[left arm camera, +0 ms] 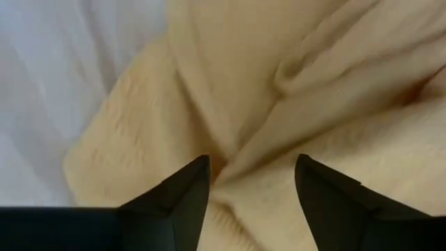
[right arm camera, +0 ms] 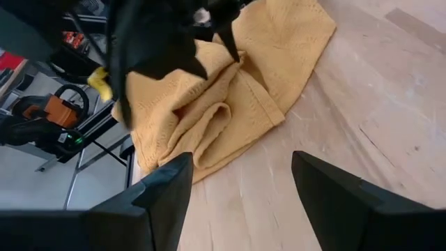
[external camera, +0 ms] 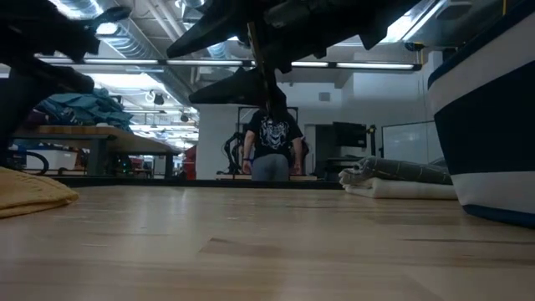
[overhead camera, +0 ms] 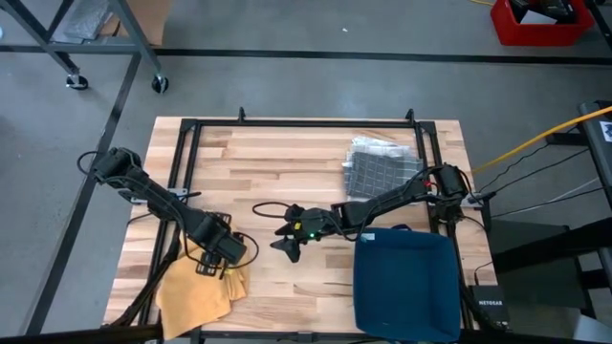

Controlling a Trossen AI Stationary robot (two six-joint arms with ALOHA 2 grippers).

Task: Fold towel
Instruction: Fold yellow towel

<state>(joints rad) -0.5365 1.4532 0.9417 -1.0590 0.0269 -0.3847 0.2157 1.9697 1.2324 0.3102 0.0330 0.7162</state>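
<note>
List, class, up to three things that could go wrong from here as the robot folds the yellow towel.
1. The yellow towel lies bunched at the table's front left corner, part of it at the edge; a pull might drag it off.
2. The left gripper stands open right over the folds; closing could pinch several layers.
3. The right gripper, open, points toward the left one; both reaching in might collide.

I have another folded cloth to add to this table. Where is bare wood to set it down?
Bare wood lies along the table's far edge, left of the grey folded cloth. The near side is crowded: yellow towel under the open left gripper, right gripper mid-table, blue bin.
</note>
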